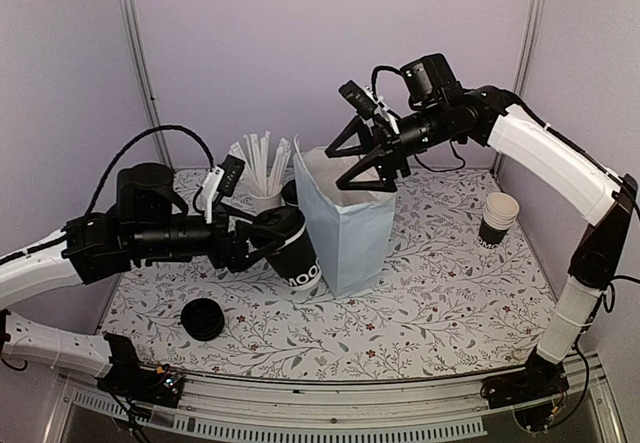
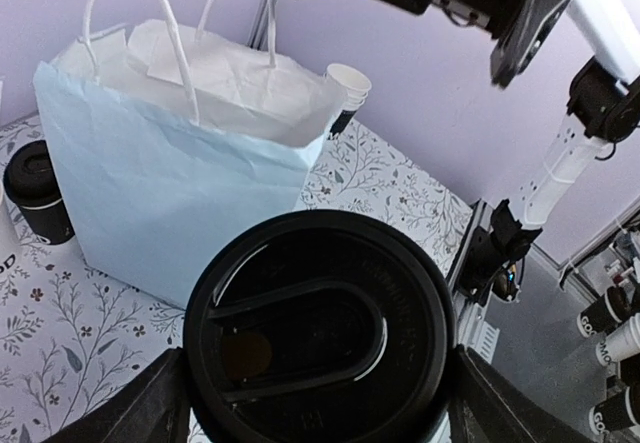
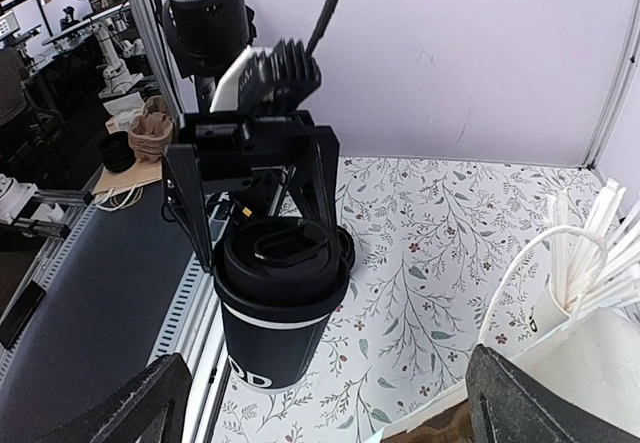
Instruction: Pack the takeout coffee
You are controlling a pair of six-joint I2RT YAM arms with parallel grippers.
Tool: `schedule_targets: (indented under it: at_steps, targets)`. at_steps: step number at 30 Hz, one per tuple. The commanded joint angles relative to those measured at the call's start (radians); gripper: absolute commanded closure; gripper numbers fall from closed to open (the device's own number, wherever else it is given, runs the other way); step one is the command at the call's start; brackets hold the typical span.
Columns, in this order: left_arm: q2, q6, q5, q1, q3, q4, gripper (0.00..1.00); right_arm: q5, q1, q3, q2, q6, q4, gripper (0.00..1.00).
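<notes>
The takeout coffee [image 1: 287,250], a black cup with a black lid and white lettering, is gripped at its sides by my left gripper [image 1: 262,243], just left of the light blue paper bag [image 1: 347,225]. It leans away from the bag. In the left wrist view its lid [image 2: 320,328] fills the lower frame between my two fingers [image 2: 135,408]. My right gripper [image 1: 372,168] hangs open above the bag's mouth, holding nothing. The right wrist view shows the coffee [image 3: 278,308] in the left gripper's jaws, and my right gripper [image 3: 335,418] wide open.
A second small lidded black cup [image 2: 38,191] stands behind the bag. A cup of white straws [image 1: 262,173] is at the back left. Stacked unlidded cups [image 1: 498,218] stand at the right. A pile of loose black lids [image 1: 203,319] lies front left.
</notes>
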Motion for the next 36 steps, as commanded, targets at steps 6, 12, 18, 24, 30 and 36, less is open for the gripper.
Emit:
schedule_targets:
  at_steps: [6, 12, 18, 24, 30, 36]
  targets:
    - [0.112, 0.064, -0.082, -0.141, -0.105, 0.176, 0.41, 0.131, -0.009, -0.070, -0.132, -0.119, -0.116, 0.01]
    - [0.246, 0.106, -0.127, -0.218, -0.103, 0.275, 0.41, 0.247, -0.122, -0.200, -0.221, 0.017, 0.010, 0.01]
    - [0.359, 0.128, -0.131, -0.280, -0.108, 0.384, 0.41, 0.387, -0.190, -0.243, -0.211, 0.109, 0.041, 0.01]
    - [0.486, 0.165, -0.235, -0.338, -0.100, 0.448, 0.41, 0.400, -0.190, -0.201, -0.094, 0.131, -0.059, 0.01]
    - [0.601, 0.189, -0.278, -0.373, -0.056, 0.460, 0.38, 0.356, -0.189, -0.169, -0.023, 0.154, -0.092, 0.01]
    - [0.635, 0.185, -0.303, -0.395, -0.029, 0.439, 0.02, 0.365, -0.187, -0.150, 0.007, 0.174, -0.093, 0.09]
